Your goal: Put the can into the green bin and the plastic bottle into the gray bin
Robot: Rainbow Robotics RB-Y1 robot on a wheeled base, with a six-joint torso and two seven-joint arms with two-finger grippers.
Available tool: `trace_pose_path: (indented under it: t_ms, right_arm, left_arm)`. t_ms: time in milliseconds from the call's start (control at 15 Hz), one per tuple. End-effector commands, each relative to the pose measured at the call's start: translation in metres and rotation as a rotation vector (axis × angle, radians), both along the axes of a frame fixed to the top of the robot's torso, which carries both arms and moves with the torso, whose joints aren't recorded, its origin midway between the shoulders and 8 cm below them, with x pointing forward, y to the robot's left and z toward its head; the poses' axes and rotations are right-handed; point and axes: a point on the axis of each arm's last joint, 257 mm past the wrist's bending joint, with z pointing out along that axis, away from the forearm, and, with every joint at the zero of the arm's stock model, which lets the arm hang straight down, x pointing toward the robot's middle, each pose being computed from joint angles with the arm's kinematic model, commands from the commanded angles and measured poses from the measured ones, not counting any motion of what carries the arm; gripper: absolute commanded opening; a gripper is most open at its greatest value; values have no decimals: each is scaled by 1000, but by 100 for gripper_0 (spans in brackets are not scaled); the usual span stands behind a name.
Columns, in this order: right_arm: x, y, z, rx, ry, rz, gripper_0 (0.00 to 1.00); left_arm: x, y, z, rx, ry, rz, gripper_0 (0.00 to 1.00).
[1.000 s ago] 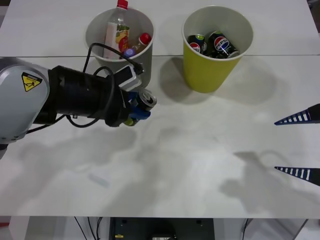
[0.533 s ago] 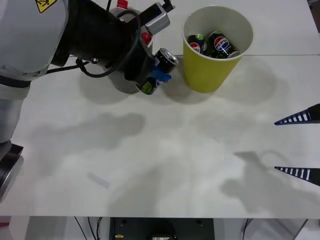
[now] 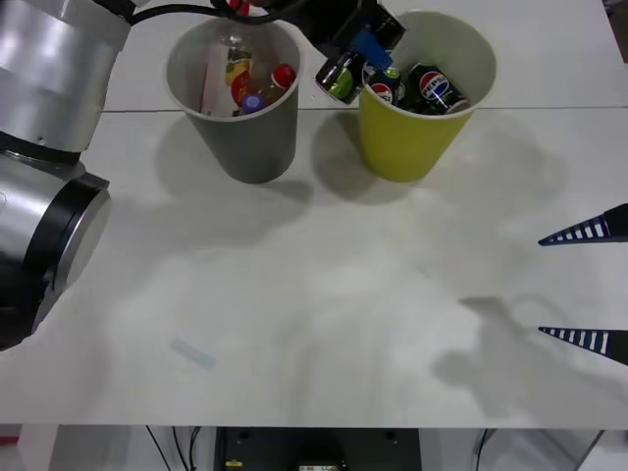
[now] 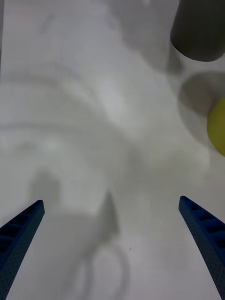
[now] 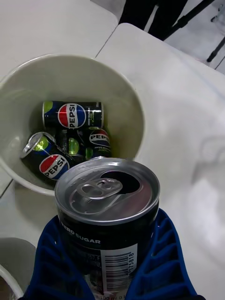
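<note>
The can [image 5: 107, 213] is a small aluminium cylinder with a shiny silver top, an opened pull tab and dark printed sides carrying a barcode. It sits clamped between the ribbed blue fingers [image 5: 161, 253] of the left pincer [image 3: 355, 61], which is closed around its sides. In the front view the can [image 3: 340, 77] hangs tilted in the air at the near-left rim of the green bin [image 3: 422, 137], between the two bins and clear of the worktop [image 3: 314, 324].

The green bin is a smooth yellow-green cup that tapers toward its base; its inside is pale [image 5: 119, 93] and holds several dark cans lying on their sides, with red, white and blue logos. Just beside it, to the left, stands the gray bin [image 3: 245, 137] of the same tapered shape, with plastic bottles inside, some red-capped.

The right pincer [image 3: 589, 287] hovers over the matte white worktop at the right edge, well apart from the bins, its tapering ribbed blue fingers [image 4: 21, 229] spread wide with nothing between them.
</note>
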Motion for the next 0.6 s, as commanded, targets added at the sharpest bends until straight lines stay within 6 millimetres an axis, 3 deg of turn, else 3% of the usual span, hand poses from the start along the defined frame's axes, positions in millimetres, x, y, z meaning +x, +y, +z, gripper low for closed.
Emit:
trace_pose_path:
  t_ms: [67, 267, 600]
  right_arm:
    - [0, 0, 0, 0, 0, 0, 100]
    - [0, 0, 0, 0, 0, 0, 100]
    - [0, 0, 0, 0, 0, 0, 100]
  left_arm:
    - [13, -26, 14, -26, -18, 56, 2]
    - [26, -56, 26, -95, -27, 106, 2]
    - [49, -83, 29, -118, -84, 144, 3]
